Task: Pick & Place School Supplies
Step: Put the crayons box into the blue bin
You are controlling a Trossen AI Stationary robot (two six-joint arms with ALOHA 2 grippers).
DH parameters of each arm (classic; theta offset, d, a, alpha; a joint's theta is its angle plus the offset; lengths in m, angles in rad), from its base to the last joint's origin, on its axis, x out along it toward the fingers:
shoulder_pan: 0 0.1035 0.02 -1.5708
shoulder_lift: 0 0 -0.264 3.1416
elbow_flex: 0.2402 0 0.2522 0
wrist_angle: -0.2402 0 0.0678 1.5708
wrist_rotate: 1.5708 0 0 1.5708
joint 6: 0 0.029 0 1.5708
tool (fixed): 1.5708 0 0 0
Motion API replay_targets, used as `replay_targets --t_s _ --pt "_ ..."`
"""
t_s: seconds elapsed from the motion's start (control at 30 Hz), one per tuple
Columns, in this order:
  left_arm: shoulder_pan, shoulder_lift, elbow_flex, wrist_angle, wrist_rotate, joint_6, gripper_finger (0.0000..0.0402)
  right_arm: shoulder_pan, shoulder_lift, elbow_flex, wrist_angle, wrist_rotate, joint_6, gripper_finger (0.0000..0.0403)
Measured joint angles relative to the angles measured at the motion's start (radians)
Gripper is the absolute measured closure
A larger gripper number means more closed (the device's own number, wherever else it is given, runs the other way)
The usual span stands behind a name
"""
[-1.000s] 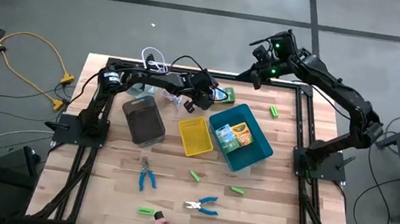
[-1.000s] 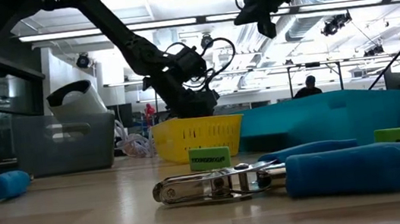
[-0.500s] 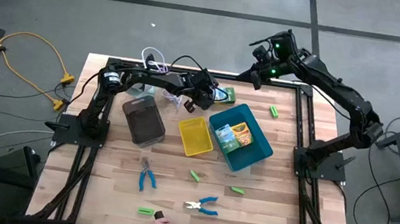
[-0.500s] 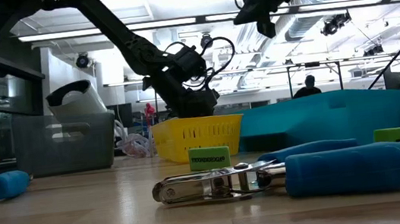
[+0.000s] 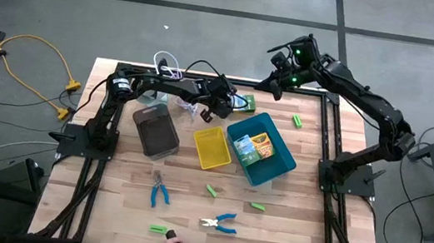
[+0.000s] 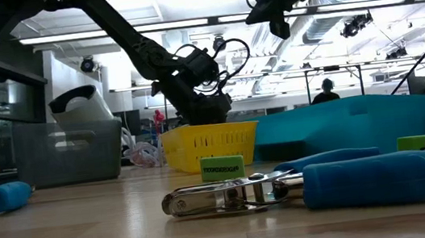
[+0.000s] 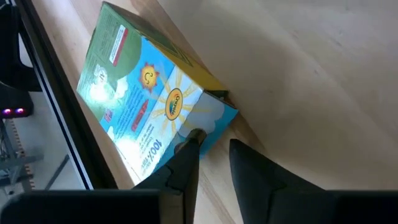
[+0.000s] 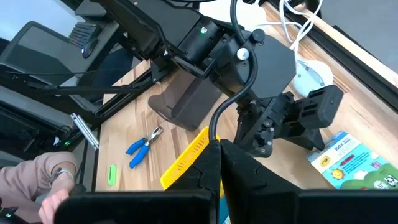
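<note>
So far, little seems sorted: one yellow-orange pack [image 5: 252, 147] and one blue-and-green pack lie in the blue tray [image 5: 278, 165], while the yellow tray [image 5: 212, 148] and grey tray [image 5: 155, 128] look empty, though their floors are hard to read from above. Loose on the bench [image 5: 122, 201] are four green blocks [image 5: 211, 190] and two blue-handled pliers [image 5: 159, 190]. The left end effector [image 7: 212, 149] sits at the far edge against the green printed box [image 7: 149, 99], jaws parted at its corner, one tip touching, not yet clamped. The right end effector [image 8: 219, 148] hangs clenched and empty above the far edge.
</note>
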State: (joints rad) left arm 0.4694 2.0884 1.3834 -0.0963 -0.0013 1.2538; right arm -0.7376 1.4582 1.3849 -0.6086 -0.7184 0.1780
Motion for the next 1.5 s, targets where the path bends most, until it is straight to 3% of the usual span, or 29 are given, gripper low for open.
replay_targets --t_s 0.87,0.93,1.1,1.5 --pt "-0.003 0.0 -0.014 -0.011 -0.009 0.11 0.0326 -0.001 0.0 0.0 0.0 -0.024 -0.002 0.0401" --pt "-0.009 0.0 -0.014 -0.011 -0.033 0.103 0.0326 -0.001 0.0 0.0 0.0 -0.024 -0.002 0.0401" --pt "-0.033 -0.002 -0.016 0.069 -0.216 0.111 0.0326 -0.001 0.0 0.0 0.0 -0.024 -0.003 0.0401" --pt "-0.044 -0.005 -0.015 0.054 -0.195 0.058 0.0326 0.013 0.0 0.0 -0.001 -0.049 0.0 0.0401"
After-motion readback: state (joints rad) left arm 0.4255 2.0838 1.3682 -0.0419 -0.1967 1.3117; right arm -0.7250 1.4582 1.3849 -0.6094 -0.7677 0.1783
